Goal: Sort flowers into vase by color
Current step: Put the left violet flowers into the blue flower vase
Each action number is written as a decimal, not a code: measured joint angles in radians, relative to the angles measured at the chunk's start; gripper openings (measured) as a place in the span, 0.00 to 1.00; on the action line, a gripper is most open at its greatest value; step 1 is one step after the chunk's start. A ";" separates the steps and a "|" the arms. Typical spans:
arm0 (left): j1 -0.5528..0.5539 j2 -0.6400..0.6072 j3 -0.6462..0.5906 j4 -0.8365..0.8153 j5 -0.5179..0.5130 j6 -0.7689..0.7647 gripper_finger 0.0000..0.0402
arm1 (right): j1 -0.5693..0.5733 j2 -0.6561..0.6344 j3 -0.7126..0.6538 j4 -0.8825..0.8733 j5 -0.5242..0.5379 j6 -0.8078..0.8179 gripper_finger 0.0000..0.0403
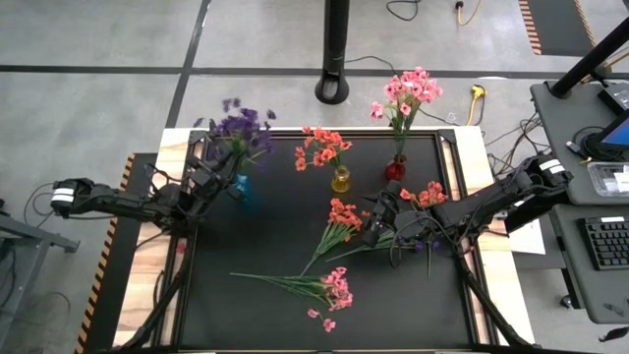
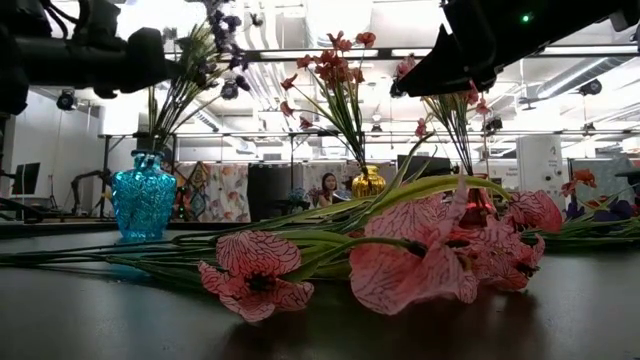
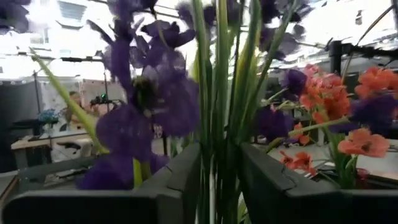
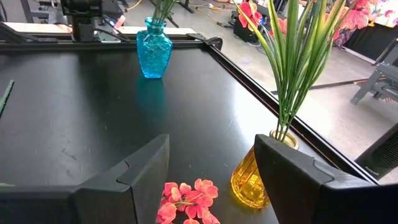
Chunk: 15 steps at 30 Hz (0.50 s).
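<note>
Purple flowers (image 1: 241, 126) stand upright in a blue vase (image 1: 241, 189). My left gripper (image 1: 224, 182) is at their stems just above the vase's neck, shut around them (image 3: 219, 180). Orange-red flowers (image 1: 319, 147) stand in a yellow vase (image 1: 340, 180), and pink flowers (image 1: 408, 93) in a red vase (image 1: 395, 169). A loose orange-red spray (image 1: 339, 214) lies on the mat, and pink sprays (image 1: 332, 285) lie nearer the near edge. My right gripper (image 1: 371, 224) hovers open over the orange-red spray's blossoms (image 4: 186, 199), beside the yellow vase (image 4: 255, 180). My left gripper pinches the bundle of green stems (image 3: 214, 143) of the purple flowers between its two fingers (image 3: 180, 174). It comes level from the table's left, lying across the upright stems. The blossoms stand above the fingers; the stems' lower ends are hidden below them.
Another orange-red spray (image 1: 428, 194) lies by the right arm near the mat's right edge. The black mat (image 1: 265, 236) has bare room in its middle and along its left side. Wooden rails (image 1: 472, 167) border the mat. A person sits far behind in the room (image 2: 328, 187).
</note>
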 joint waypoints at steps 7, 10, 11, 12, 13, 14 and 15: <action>-0.055 0.000 0.000 -0.005 -0.086 0.000 0.35 | 0.000 0.000 0.000 -0.010 0.000 0.004 0.57; -0.079 0.000 0.000 -0.007 -0.089 0.000 0.38 | 0.000 0.000 0.000 -0.020 0.000 0.005 0.57; -0.085 0.000 0.000 -0.007 -0.091 0.000 0.39 | 0.000 0.000 0.000 -0.020 -0.001 0.011 0.57; -0.091 0.000 0.000 -0.007 -0.099 0.000 0.40 | 0.000 0.000 0.000 -0.019 -0.001 0.014 0.57; -0.097 0.000 0.000 -0.009 -0.113 0.000 0.41 | 0.000 0.000 0.000 -0.020 -0.002 0.014 0.57; -0.104 0.000 0.001 -0.012 -0.128 0.000 0.42 | 0.001 0.000 0.000 -0.020 -0.003 0.014 0.57; -0.113 0.000 0.002 -0.015 -0.143 0.000 0.43 | 0.002 0.000 0.000 -0.020 -0.003 0.015 0.57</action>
